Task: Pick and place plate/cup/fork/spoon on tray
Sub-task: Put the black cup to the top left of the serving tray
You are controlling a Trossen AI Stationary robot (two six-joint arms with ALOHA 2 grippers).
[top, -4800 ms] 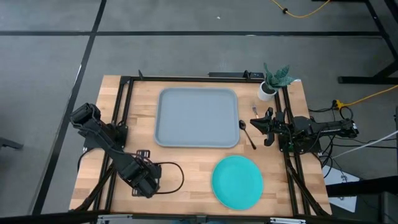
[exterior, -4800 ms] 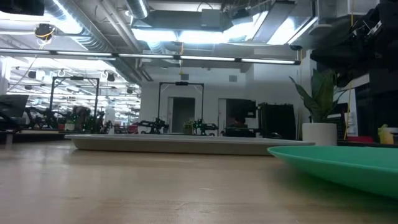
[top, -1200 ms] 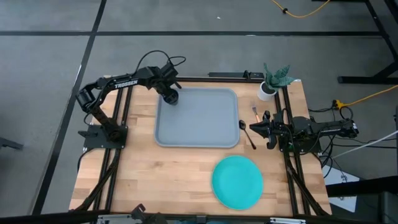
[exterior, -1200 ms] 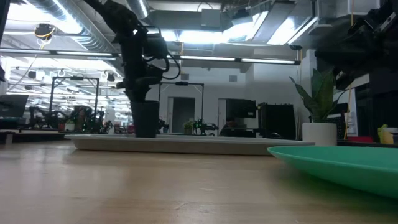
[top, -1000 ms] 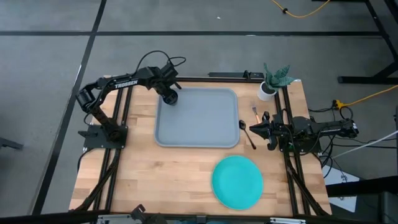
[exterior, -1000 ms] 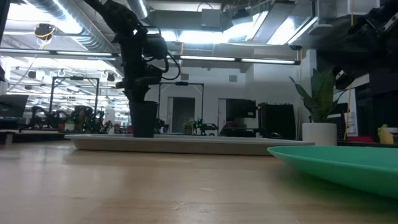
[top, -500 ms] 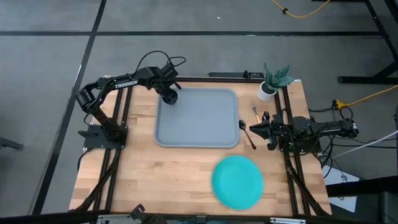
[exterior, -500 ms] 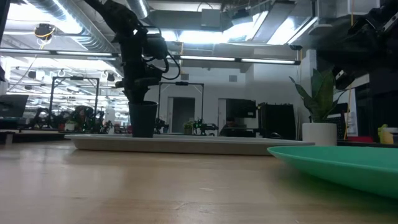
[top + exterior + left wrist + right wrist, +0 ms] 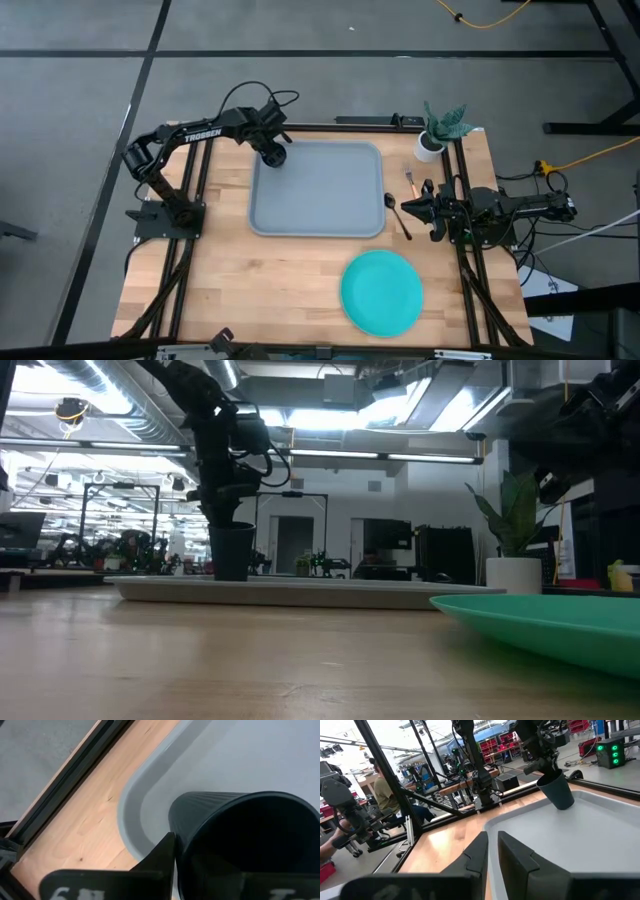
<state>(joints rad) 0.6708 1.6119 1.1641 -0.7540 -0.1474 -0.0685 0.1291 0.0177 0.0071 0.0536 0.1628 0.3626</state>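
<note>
Tray [image 9: 318, 200]: your landmark, lying mid-table and bare except at its far left corner.
Plate [image 9: 381, 292]: you find it on the wood off the tray's near right corner, well apart from the rim, not yet moved.
Left gripper [image 9: 270, 152]: you have it over the tray's far left corner, clenched on the cup from above; the grip looks kept so the cup comes down upright.
Right gripper [image 9: 416, 203]: it waits just off the tray's right edge, fingers close together and holding nothing.
Cup [image 9: 229, 552]: upright at the tray's far left corner, base at or just above the tray floor; you cannot tell which.
Spoon [image 9: 396, 212]: on the table just beside the tray's right rim, by the right gripper.
Fork [image 9: 410, 181]: beyond the spoon, right of the tray, untouched.
</note>
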